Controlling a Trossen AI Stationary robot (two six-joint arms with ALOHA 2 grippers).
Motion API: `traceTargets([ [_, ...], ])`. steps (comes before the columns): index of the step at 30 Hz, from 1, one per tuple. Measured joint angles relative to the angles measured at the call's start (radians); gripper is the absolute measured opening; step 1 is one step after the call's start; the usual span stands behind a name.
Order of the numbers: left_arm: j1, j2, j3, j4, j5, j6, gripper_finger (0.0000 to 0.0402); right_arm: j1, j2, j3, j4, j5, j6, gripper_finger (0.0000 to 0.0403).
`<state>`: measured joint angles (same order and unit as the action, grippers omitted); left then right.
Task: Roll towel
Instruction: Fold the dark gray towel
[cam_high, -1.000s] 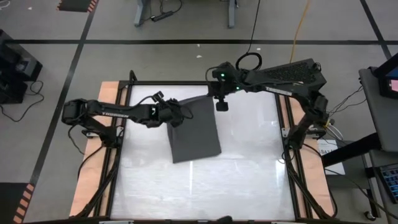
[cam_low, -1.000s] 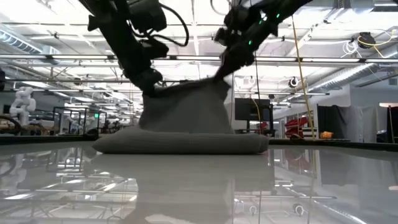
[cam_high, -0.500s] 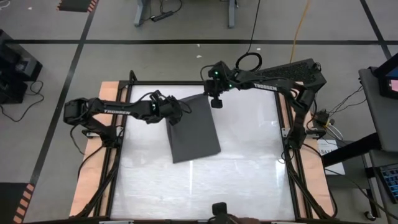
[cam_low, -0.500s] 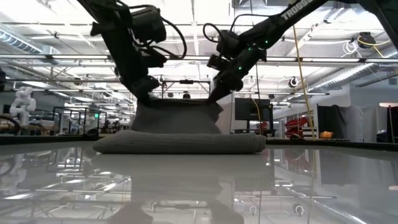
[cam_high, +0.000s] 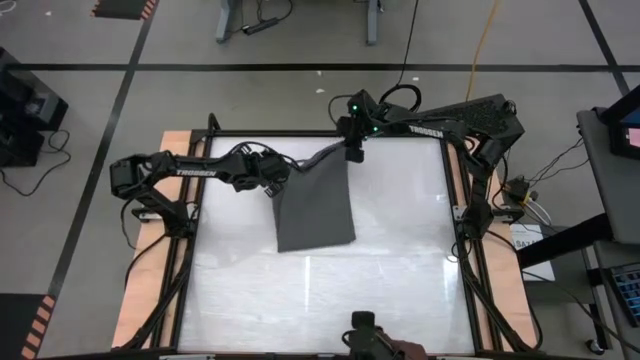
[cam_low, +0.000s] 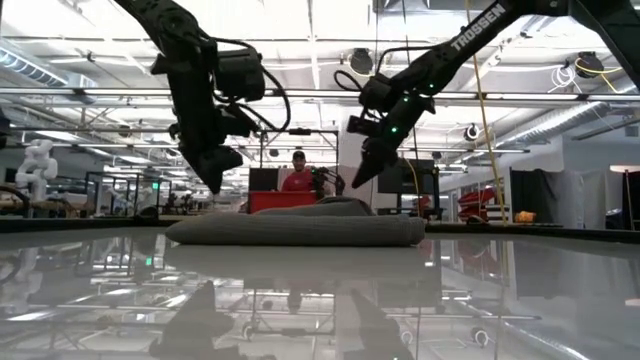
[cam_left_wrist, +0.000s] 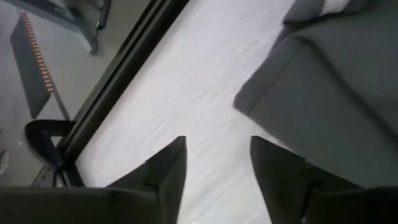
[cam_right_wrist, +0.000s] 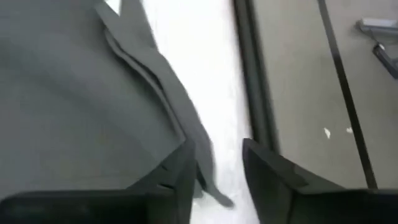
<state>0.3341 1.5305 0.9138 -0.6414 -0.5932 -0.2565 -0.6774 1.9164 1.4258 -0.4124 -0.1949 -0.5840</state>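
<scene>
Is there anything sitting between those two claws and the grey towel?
Nothing visible. The left end effector and right end effector, both open, hang at the towel's far corners over bare table.

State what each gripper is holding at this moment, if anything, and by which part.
Nothing is held. The left gripper and the right gripper both show open jaws with bare gaps, poised above the far corners of the towel.
</scene>
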Motion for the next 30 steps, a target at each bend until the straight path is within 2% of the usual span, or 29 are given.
traceTargets([
  [3,-0.02,-0.004,0.001,0.059,0.049,0.01,0.0206,-0.003,-0.014,0.002,-0.007,-0.011,0.001,0.0155],
  [7,-0.037,-0.004,0.001,0.122,0.22,0.028,0.0207,-0.001,-0.013,0.002,-0.027,-0.018,0.013,0.0186],
  [11,-0.086,0.007,0.001,0.143,0.376,0.007,0.0207,0.018,-0.013,0.002,-0.05,-0.136,-0.025,0.0199],
  [13,-0.129,0.008,0.001,0.146,0.427,-0.009,0.0207,0.047,-0.013,0.002,-0.039,-0.146,-0.057,0.02],
  [19,-0.311,0.008,0.001,0.147,0.448,-0.07,0.0207,0.125,-0.009,0.002,0.066,-0.161,-0.127,0.02],
  [23,-0.425,0.009,-0.02,0.204,0.448,-0.131,0.0207,0.143,-0.005,0.002,0.126,-0.261,-0.11,0.02],
  [30,-0.536,0.009,-0.122,0.327,0.406,-0.288,0.0207,0.163,0.07,0.002,0.154,-0.282,-0.069,0.02],
])
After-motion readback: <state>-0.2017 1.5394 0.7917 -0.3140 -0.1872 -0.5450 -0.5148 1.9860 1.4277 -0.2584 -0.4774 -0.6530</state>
